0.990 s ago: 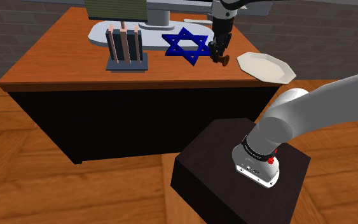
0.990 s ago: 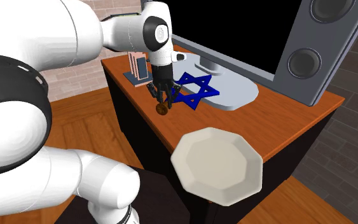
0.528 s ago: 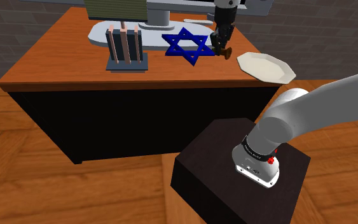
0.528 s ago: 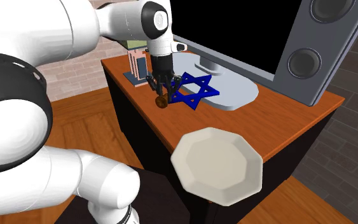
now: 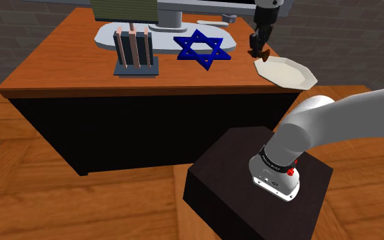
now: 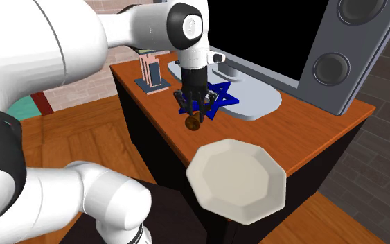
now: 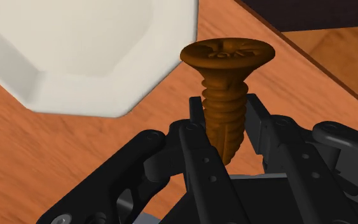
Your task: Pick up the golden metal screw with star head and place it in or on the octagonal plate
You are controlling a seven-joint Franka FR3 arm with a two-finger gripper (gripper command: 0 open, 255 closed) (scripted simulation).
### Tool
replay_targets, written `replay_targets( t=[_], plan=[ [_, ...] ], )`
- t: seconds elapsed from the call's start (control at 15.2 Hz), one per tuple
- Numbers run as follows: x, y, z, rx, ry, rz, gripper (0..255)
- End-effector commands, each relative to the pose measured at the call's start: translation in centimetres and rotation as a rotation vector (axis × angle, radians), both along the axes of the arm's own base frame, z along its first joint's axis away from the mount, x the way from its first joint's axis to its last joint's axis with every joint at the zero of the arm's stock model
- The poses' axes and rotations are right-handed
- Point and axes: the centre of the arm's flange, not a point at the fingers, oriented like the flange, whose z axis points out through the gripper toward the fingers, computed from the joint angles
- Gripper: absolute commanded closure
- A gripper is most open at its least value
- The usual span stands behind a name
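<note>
A brown-gold screw (image 7: 227, 95) with a star-slotted head stands clasped by its threaded shank between my black fingers (image 7: 193, 137). My gripper (image 7: 225, 130) is shut on it. In the shoulder view the gripper (image 5: 259, 49) hangs above the table with the screw (image 5: 264, 57) just over the far-left rim of the cream octagonal plate (image 5: 289, 72). From the second exterior view the gripper (image 6: 195, 111) carries the screw (image 6: 193, 124) in the air, short of the plate (image 6: 236, 179).
A blue six-pointed star (image 5: 201, 49) lies on the wooden table (image 5: 67, 65). A small rack of upright slabs (image 5: 134, 53) stands to its left. A monitor on a grey base (image 6: 255, 104) and a grey speaker (image 6: 349, 55) stand at the back.
My gripper has carried the screw away from the blue star, rightward in the shoulder view, to the plate's edge. The grip has stayed shut.
</note>
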Motion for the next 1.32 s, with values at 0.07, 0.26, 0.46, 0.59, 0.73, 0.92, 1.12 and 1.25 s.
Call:
replay_targets(
  t=[0.07,0.26,0.46,0.59,0.73,0.92,1.12,1.25],
  plan=[
    [-2.2,-3.3,-0.3,0.0,0.0,0.002,255],
    [-4.4,-6.6,-0.3,0.0,0.0,0.002,255],
    [-6.6,-9.9,-0.4,0.0,0.0,0.002,255],
    [-8.1,-12.0,-0.4,0.0,0.0,0.002,255],
    [-9.6,-14.2,-0.4,0.0,0.0,0.002,255],
    [-10.4,-15.5,-1.5,0.0,0.0,0.002,255],
    [-10.4,-15.5,-3.1,0.0,0.0,0.002,255],
    [-10.4,-15.5,-4.1,0.0,0.0,0.002,255]
  ],
)
